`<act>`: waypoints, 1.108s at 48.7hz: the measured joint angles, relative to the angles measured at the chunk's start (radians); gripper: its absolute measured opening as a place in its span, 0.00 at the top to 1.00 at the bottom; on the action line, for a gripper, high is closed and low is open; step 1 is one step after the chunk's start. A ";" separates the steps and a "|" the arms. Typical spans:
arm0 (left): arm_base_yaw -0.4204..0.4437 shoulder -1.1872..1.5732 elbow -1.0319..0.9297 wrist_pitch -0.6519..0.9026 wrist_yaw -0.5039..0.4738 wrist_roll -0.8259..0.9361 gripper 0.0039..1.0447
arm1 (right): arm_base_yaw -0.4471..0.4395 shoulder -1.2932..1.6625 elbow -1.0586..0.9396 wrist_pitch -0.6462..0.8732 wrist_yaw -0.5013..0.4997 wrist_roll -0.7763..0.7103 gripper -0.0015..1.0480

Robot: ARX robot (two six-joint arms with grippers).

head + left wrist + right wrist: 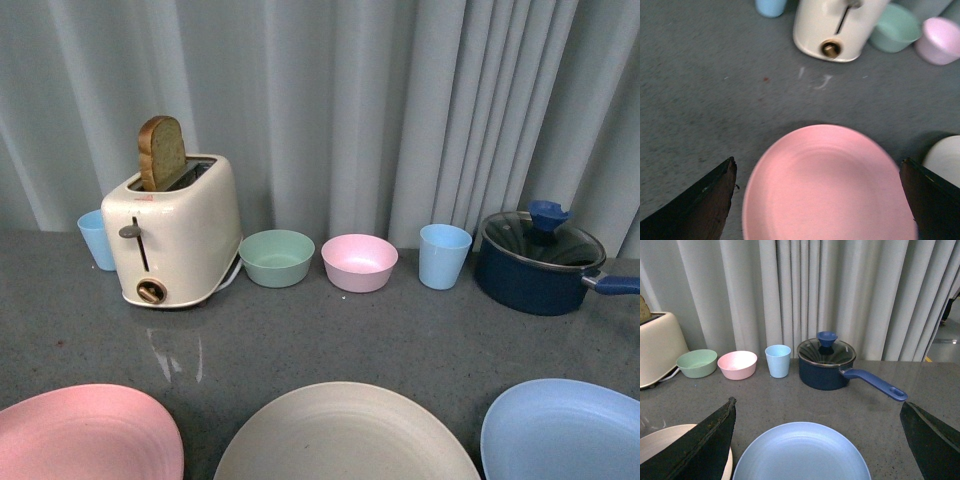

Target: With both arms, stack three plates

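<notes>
Round matte pink plate [85,435], beige plate [345,435] and light-blue plate [565,430] lie unstacked along the near tabletop [400,340]; left fingers [707,202] and right fingers [707,442] gape wide, empty; a rim grasp seems next.

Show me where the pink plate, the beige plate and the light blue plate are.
Round matte pink plate [829,192], left wrist view, centre of its well.
Round matte beige plate [345,440], front view, middle of its visible face.
Round matte light blue plate [801,455], right wrist view, centre of its well.
</notes>
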 joint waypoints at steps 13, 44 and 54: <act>0.102 0.337 0.159 -0.039 -0.040 0.227 0.06 | 0.000 0.000 0.000 0.000 0.000 0.000 0.07; 0.060 0.610 0.296 -0.150 -0.034 0.385 0.06 | 0.000 0.000 0.000 0.000 0.000 0.000 0.07; 0.047 0.671 0.350 -0.159 -0.069 0.381 0.06 | 0.000 0.000 0.000 0.000 0.000 0.000 0.07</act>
